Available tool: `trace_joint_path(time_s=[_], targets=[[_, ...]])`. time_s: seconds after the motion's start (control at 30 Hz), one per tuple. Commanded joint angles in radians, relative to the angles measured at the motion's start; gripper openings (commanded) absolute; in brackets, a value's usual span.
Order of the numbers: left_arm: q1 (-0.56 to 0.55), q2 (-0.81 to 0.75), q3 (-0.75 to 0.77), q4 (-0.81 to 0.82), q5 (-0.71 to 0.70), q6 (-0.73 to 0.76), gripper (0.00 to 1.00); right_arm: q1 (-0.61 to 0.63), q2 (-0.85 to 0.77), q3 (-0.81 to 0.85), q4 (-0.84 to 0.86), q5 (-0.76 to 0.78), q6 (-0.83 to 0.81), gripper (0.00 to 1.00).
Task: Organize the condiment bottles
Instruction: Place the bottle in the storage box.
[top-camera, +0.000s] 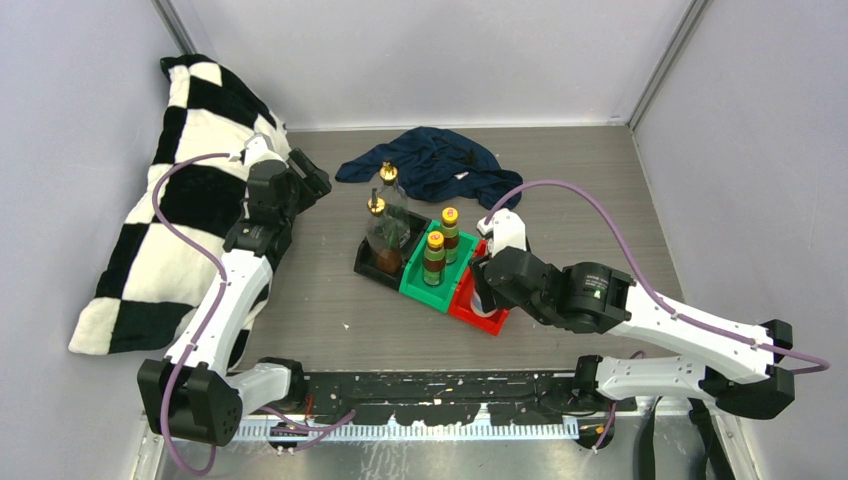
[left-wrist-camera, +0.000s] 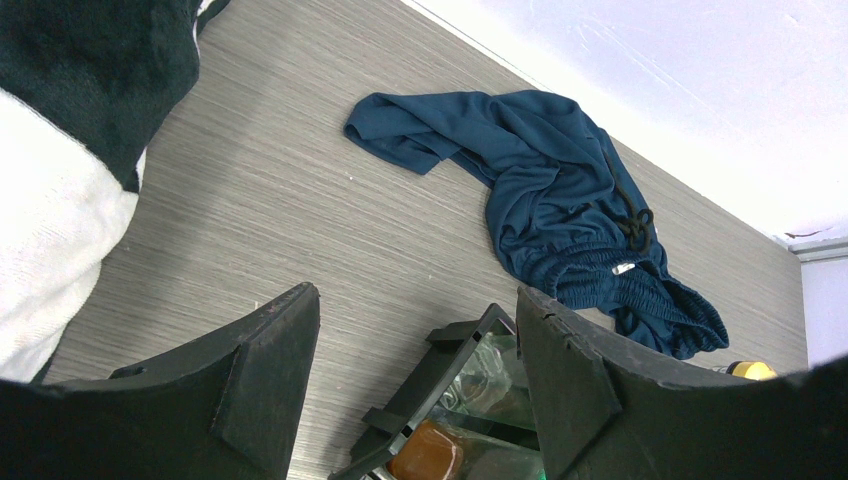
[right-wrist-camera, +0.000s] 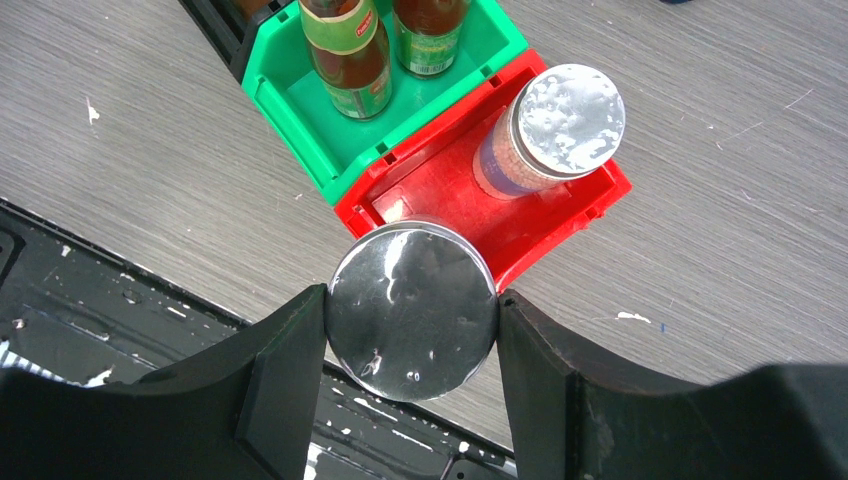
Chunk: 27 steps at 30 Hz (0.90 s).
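Closest to the right wrist lens, the right pincer (right-wrist-camera: 412, 308) is clamped on a cylindrical jar with a shiny silver lid (right-wrist-camera: 412, 295), one black finger pressed to each side of the lid. The jar hangs over the end of the red plastic bin (right-wrist-camera: 460, 190) that faces the desk's near edge. A second silver-lidded jar (right-wrist-camera: 565, 115) stands at that bin's far end.

Next door, the green plastic bin (right-wrist-camera: 300, 110) holds two dark bottles with red-green labels (right-wrist-camera: 345, 45). The black bin (top-camera: 375, 268) beyond it holds two clear glass bottles with gold pourers (top-camera: 387, 195).

This looks like the last placement. The next move calls for lowering the jar straight into the free space, then spreading the fingers without nudging its neighbour.

The left pincer (left-wrist-camera: 415, 310) hovers near the desk's left edge, jaws apart and holding nothing.
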Motion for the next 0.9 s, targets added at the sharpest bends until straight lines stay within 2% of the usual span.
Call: trace_joint_path(time_s=[0.0,0.5,0.87], targets=[[-0.006,-0.011,0.003,0.038,-0.009,0.01,0.73,0.004,0.002,0.0,0.081,0.051,-0.003,0.01],[-0.011,-0.013,0.003,0.038,-0.011,0.012,0.73,0.0,0.018,-0.021,0.107,0.073,-0.007,0.01],[-0.013,-0.015,0.003,0.036,-0.014,0.013,0.73,-0.074,0.017,-0.062,0.156,0.013,-0.03,0.01]])
